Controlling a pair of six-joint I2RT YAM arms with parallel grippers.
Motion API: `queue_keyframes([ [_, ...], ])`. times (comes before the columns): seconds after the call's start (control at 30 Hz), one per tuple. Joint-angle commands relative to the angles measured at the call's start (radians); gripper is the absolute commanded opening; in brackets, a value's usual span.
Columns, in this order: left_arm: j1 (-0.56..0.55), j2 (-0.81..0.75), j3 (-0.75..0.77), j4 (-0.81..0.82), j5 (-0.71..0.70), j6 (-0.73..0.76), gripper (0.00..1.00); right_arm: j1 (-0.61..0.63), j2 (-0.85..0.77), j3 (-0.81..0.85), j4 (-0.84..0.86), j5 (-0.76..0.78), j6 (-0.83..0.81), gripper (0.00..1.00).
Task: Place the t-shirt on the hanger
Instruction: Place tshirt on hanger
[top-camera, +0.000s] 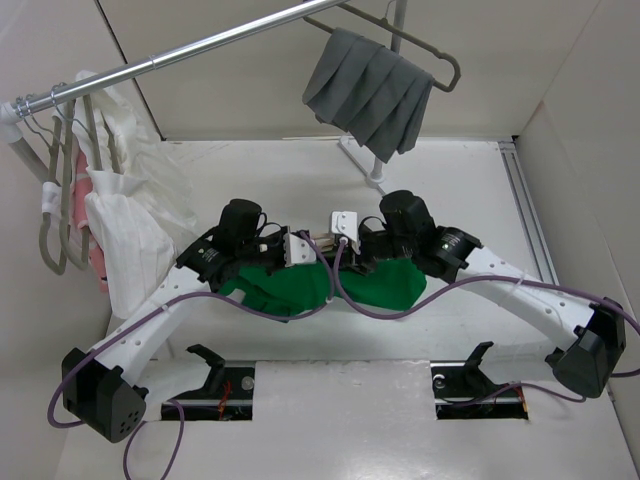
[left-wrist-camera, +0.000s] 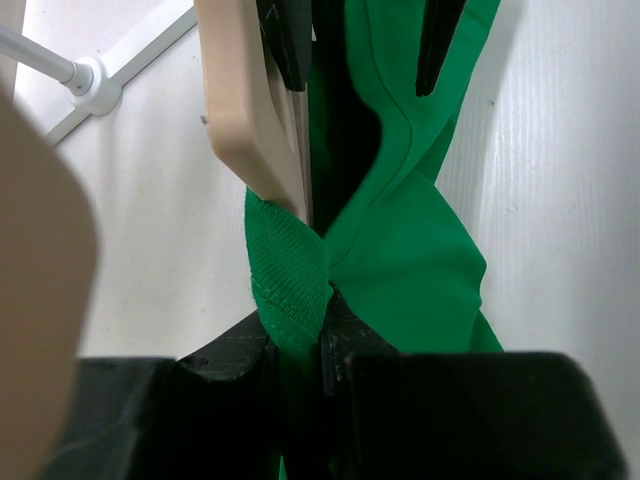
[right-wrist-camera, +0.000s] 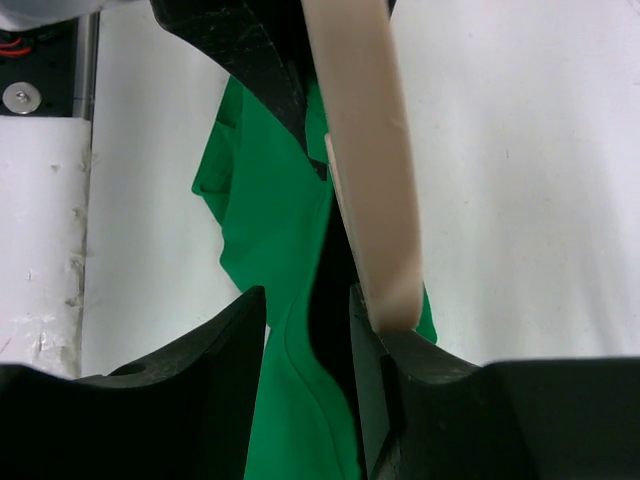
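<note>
The single t-shirt (top-camera: 385, 285), bright green soft knit, lay crumpled at the middle of the white surface (top-camera: 250, 170), somewhat nearer its near edge than its far one. It was bunched under the two arms. Its ribbed collar (left-wrist-camera: 285, 280) stood up in a fold. The left gripper (left-wrist-camera: 325, 330) was closed tight on that collar, its black fingers pinching the rib.

One hanger (left-wrist-camera: 245, 110), smooth beige plastic with a broad, flat, curved shoulder, reached down to the collar. Its rounded end touched the cloth just above the pinched fold.

In the right wrist view the same beige arm ended against the outer side of one finger of the right gripper (right-wrist-camera: 310, 320). That gripper's jaws stood partly apart. Green cloth ran through the gap, and neither finger pressed on it.

Behind, one shiny metal rail (top-camera: 200, 45) crossed the far left corner on a slant. One grey wire-thin hanger (top-camera: 440, 65) hung from it over the far edge, carrying a grey pleated cloth (top-camera: 370, 90). At the left edge hung at least three more grey hangers with white garments (top-camera: 130, 230) and one pink garment (top-camera: 80, 190). Their exact number was hidden in the folds.
</note>
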Motion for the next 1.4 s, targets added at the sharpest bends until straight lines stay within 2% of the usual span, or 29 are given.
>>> queue_keyframes([
  [0.0, -0.005, -0.034, 0.006, -0.018, 0.069, 0.040, 0.00, 0.000, -0.024, 0.063, 0.047, 0.065, -0.020, 0.45],
  [0.73, -0.005, -0.034, 0.017, -0.027, 0.080, 0.037, 0.00, -0.028, 0.013, 0.063, 0.037, 0.030, -0.039, 0.47],
  [1.2, -0.005, -0.034, -0.002, -0.018, 0.075, 0.042, 0.00, -0.028, -0.065, 0.036, 0.018, 0.030, -0.028, 0.38],
  [1.3, -0.005, -0.034, -0.002, -0.018, 0.066, 0.042, 0.00, -0.028, -0.065, 0.045, 0.040, -0.034, -0.028, 0.46],
  [1.37, -0.005, -0.025, -0.002, -0.018, 0.057, 0.042, 0.00, -0.028, -0.093, 0.075, 0.050, -0.056, -0.017, 0.54],
])
